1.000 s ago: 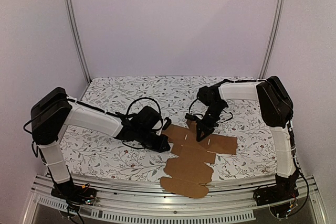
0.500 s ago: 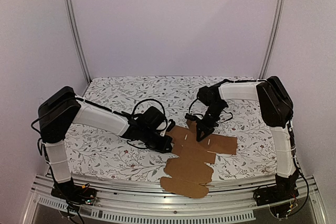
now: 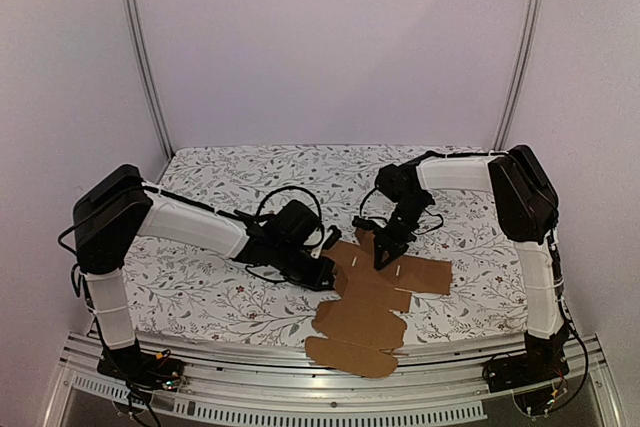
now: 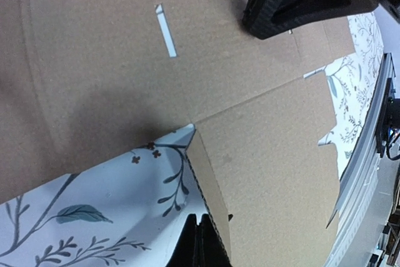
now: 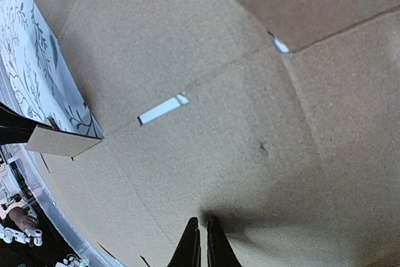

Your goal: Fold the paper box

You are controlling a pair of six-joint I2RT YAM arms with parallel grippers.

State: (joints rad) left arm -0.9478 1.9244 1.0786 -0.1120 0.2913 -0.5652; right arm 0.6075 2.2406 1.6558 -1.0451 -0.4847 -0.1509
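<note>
Left tool [image 4: 200, 241], shut, pushes up a narrow side flap of the paper box [image 3: 370, 319]. Right tool [image 5: 201, 232], pressed together, pins the sheet, which lies flat toward the tabletop's [image 3: 230, 172] five o'clock. I judge nearly all the folding remains.

Left claw [image 3: 327, 274] and right claw [image 3: 381, 262] crowd the paper box [image 3: 365, 322]; its near flaps lie unobstructed.
</note>
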